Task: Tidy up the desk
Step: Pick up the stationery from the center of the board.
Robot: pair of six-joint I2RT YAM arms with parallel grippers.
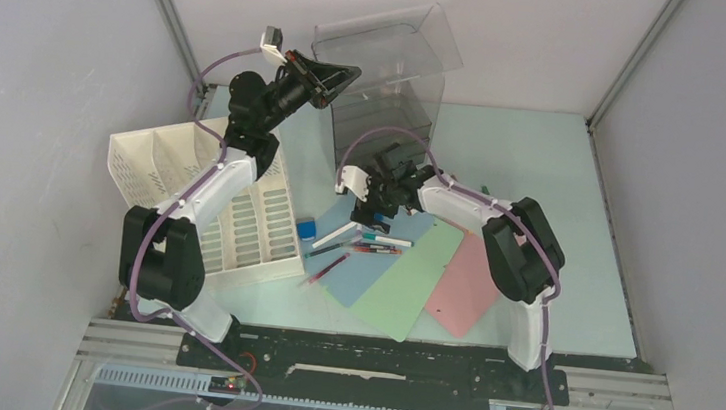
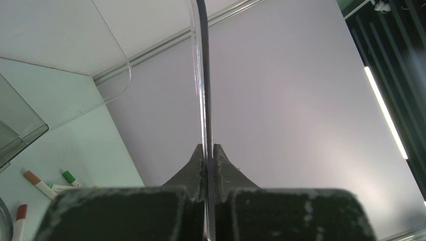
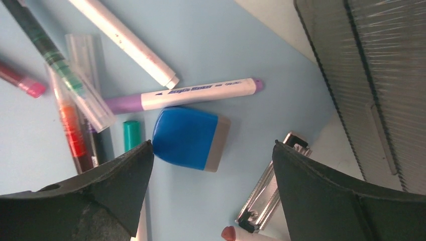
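Nearest, a black rail (image 1: 375, 352) runs along the front edge of the pale mint-green surface (image 1: 543, 172), which fills the floor of the grey-walled enclosure with both arm bases at that edge. Just beyond the rail, a pink sheet (image 1: 467, 285), a green sheet (image 1: 406, 290) and a blue sheet (image 1: 373, 271) lie fanned and overlapping. A scatter of pens (image 1: 375, 244) rests across their far ends. To the left, a white slotted file rack (image 1: 237, 218) lies on the surface.

The right tool (image 3: 212, 145) hangs released over the blue sheet, its jaws spread wide and grasping nothing. Between its fingertips in the wrist view lies a blue block with a grey end (image 3: 188, 138). A purple marker (image 3: 191, 94) sits just beside the block and a metal clip (image 3: 266, 193) lies off to one side.

Farther back, the left tool (image 1: 336, 77) is raised and clenched on the thin wall of a clear plastic box (image 1: 391, 77), which stands near the rear wall. That wall shows edge-on between the jaws in the wrist view.
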